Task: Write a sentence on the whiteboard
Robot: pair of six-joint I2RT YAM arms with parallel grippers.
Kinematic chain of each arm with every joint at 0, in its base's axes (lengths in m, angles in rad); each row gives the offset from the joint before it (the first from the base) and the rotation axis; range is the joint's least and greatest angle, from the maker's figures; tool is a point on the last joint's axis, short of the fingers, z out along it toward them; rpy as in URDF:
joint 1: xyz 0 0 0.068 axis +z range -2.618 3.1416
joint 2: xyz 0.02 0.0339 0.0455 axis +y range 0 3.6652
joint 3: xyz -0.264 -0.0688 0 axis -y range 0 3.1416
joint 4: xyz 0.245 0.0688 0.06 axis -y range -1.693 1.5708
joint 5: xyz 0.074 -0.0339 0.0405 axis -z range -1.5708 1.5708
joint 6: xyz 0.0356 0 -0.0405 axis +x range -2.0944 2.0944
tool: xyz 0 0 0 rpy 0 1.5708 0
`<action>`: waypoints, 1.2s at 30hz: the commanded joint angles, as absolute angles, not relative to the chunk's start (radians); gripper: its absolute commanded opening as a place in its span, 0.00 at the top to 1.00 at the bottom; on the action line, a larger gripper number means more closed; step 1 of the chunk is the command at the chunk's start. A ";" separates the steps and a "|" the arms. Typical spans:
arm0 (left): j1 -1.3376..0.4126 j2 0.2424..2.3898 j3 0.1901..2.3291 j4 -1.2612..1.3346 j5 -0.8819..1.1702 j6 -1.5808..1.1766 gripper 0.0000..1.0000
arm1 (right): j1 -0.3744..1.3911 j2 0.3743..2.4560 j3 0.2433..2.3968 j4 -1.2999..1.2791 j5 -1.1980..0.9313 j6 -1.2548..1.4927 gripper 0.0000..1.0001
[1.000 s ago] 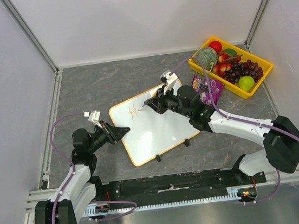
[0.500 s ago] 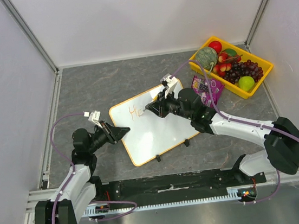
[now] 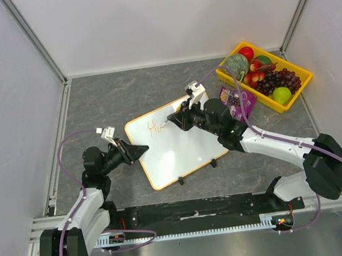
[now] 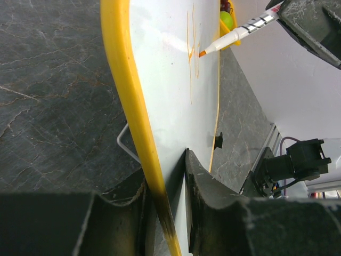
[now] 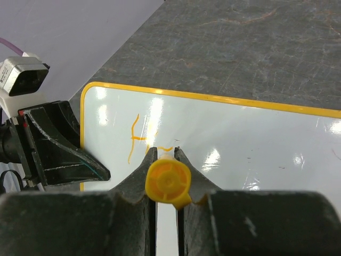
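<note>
Two grips: left gripper (image 3: 140, 150) pinches the whiteboard (image 3: 180, 153) rim, right gripper (image 5: 164, 153) clamps a marker (image 4: 238, 36) seemingly touching it.

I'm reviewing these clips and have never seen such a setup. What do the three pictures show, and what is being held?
Two robot arms are bolted at the table's near edge. One picture looks down from above; the other two come from a camera on each wrist. On the grey table are a slanted whiteboard, a yellow tray of fruit and a purple packet. The left arm has its jaws pinched on the whiteboard's rim. The right arm has its jaws shut on a marker, its tip at the orange strokes.
</note>
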State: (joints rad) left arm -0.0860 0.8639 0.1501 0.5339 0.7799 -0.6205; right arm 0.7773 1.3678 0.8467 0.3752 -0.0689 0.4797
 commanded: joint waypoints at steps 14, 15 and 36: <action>-0.092 0.867 0.144 0.543 0.795 -0.545 0.98 | 0.765 1.373 0.865 0.331 -0.037 0.448 1.00; -0.094 0.868 0.144 0.543 0.793 -0.543 0.98 | 0.765 1.373 0.859 0.328 -0.041 0.443 1.00; -0.092 0.868 0.144 0.541 0.792 -0.543 0.98 | 0.765 1.324 0.825 0.321 -0.044 0.436 1.00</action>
State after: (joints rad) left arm -0.0860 0.8642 0.1501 0.5312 0.7803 -0.6205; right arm 0.7719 1.3396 0.8185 0.3573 -0.0727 0.4709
